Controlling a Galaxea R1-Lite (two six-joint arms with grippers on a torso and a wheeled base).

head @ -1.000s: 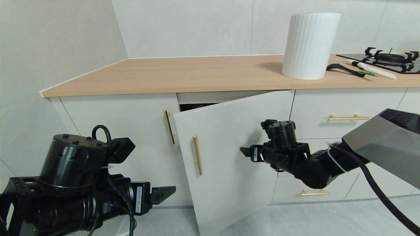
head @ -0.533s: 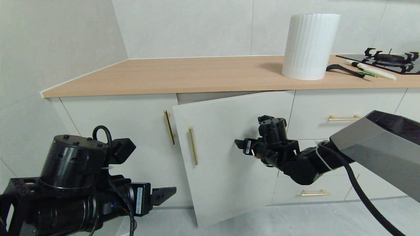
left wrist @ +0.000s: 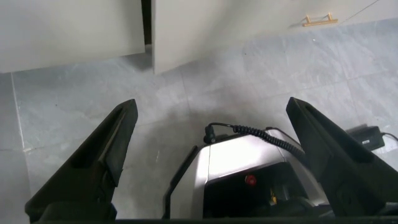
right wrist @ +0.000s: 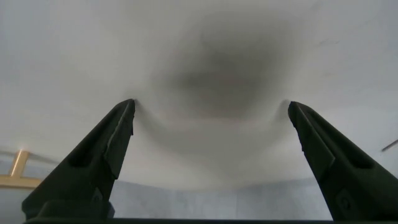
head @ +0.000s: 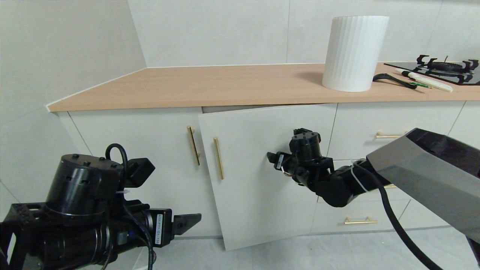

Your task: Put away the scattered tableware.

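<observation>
Tableware (head: 423, 79) lies farthest from you, on the right part of the counter (head: 210, 84). Nearest you, your left gripper (head: 186, 221) hangs low in front of the left-hand cabinet front. Its fingers are spread wide with nothing between them, and the grey tiled floor (left wrist: 249, 81) is beneath. Beyond it, your right gripper (head: 275, 160) is at the face of the cabinet door (head: 258, 195), to the right of that door's gold bar handle (head: 218, 157). Its fingers are also wide apart and empty, with both tips up against the white panel. The door stands slightly ajar, its handle edge a little proud of the neighbouring door. To the right of it you see drawers (head: 397, 123) with gold handles. Up on the counter, a ribbed white container (head: 354, 52) stands upright near the front edge. A black-handled utensil (head: 383, 75) lies just right of its base. Beside that is a long white piece (head: 438, 84) with something small and green next to it, along the edge of the hob (head: 448, 67) at the far right corner.
</observation>
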